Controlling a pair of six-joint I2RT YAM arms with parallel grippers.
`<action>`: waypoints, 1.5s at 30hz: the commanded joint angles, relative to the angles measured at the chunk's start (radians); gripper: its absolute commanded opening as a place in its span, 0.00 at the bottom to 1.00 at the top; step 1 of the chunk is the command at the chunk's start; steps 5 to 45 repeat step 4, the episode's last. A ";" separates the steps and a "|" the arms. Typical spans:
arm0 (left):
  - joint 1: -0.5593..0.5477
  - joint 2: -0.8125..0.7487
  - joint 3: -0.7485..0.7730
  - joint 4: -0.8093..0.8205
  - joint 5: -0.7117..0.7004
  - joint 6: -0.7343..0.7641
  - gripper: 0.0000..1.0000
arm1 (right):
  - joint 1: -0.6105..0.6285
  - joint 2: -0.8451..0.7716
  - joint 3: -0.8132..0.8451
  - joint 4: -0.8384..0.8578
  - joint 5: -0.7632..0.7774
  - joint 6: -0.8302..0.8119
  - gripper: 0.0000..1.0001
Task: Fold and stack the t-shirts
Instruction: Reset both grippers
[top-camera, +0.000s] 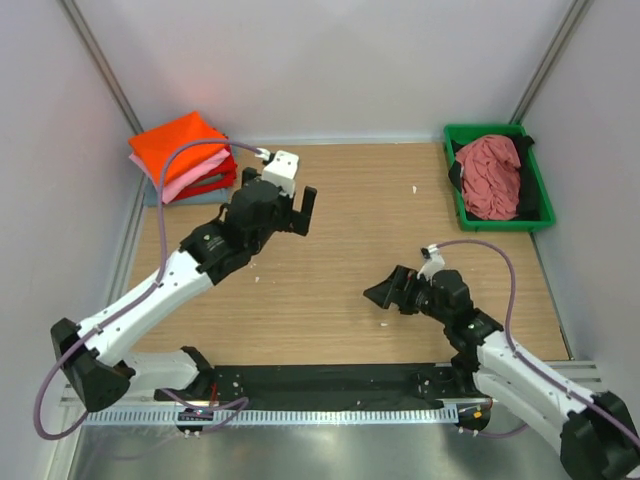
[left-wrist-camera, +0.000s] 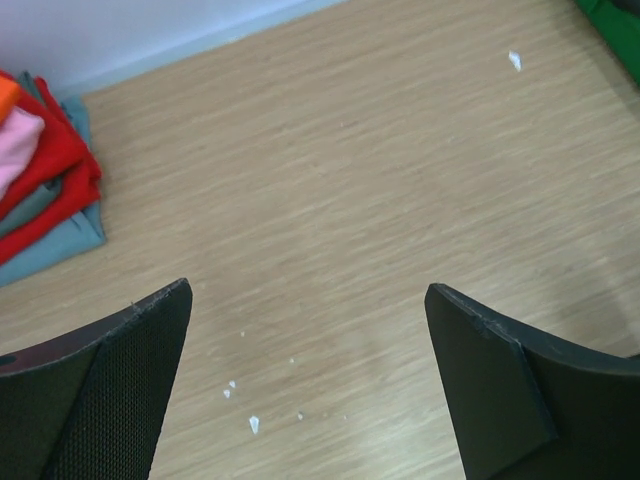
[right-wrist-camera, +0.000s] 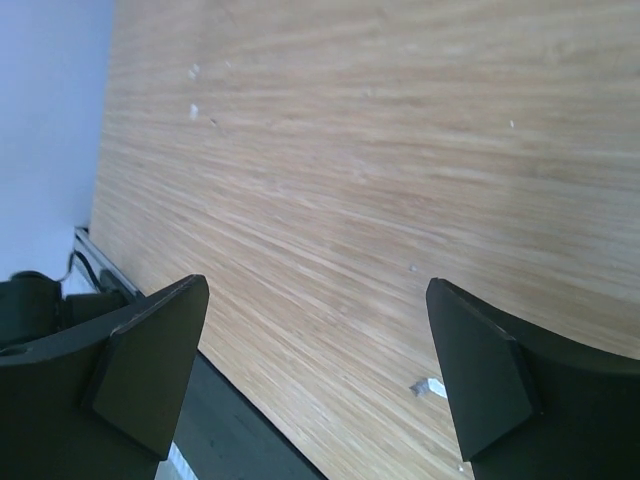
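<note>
A stack of folded t-shirts (top-camera: 182, 155) lies at the back left corner, bright orange on top, then light pink, red and grey-blue; its edge shows in the left wrist view (left-wrist-camera: 45, 185). A crumpled dusty rose t-shirt (top-camera: 489, 175) lies on a black one (top-camera: 529, 150) in the green tray. My left gripper (top-camera: 300, 210) is open and empty above bare table, right of the stack. My right gripper (top-camera: 385, 295) is open and empty over the table's middle front, pointing left.
The green plastic tray (top-camera: 537, 222) stands at the back right. White walls and metal posts bound the table. A black mat (top-camera: 330, 380) runs along the near edge. Small white scraps (left-wrist-camera: 254, 424) lie on the wood.
</note>
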 joint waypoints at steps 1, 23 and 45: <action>0.000 0.017 0.025 -0.041 -0.011 -0.033 1.00 | 0.005 -0.163 0.014 -0.101 0.093 0.022 0.97; 0.003 -0.026 -0.007 -0.028 -0.052 -0.070 1.00 | 0.005 -0.265 0.088 -0.274 0.176 0.004 1.00; 0.003 -0.026 -0.007 -0.028 -0.052 -0.070 1.00 | 0.005 -0.265 0.088 -0.274 0.176 0.004 1.00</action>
